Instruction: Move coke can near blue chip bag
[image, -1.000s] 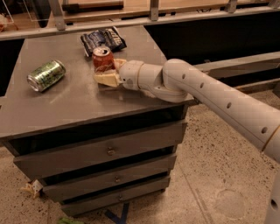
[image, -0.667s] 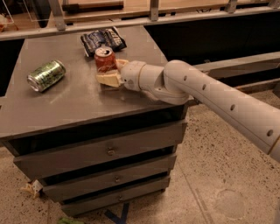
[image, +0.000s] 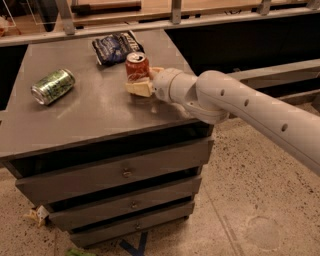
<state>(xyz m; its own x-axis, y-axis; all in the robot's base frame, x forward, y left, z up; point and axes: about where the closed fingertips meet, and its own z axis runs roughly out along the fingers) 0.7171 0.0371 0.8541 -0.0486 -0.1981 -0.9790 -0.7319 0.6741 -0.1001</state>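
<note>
The coke can (image: 136, 64), red with a silver top, stands upright on the grey cabinet top (image: 95, 115), just in front of the blue chip bag (image: 116, 47), which lies at the back edge. My gripper (image: 143, 80) reaches in from the right and is shut on the can's lower part. One tan finger (image: 140, 89) is in front of the can and the other (image: 155, 71) is behind it to the right.
A green patterned soda can (image: 52, 86) lies on its side at the left of the cabinet top. A railing (image: 170, 20) runs behind the cabinet. Drawers (image: 125, 172) face the front, above a speckled floor (image: 260, 200).
My gripper has moved a little to the right with the coke can in it. The green can and the chip bag have not moved.
</note>
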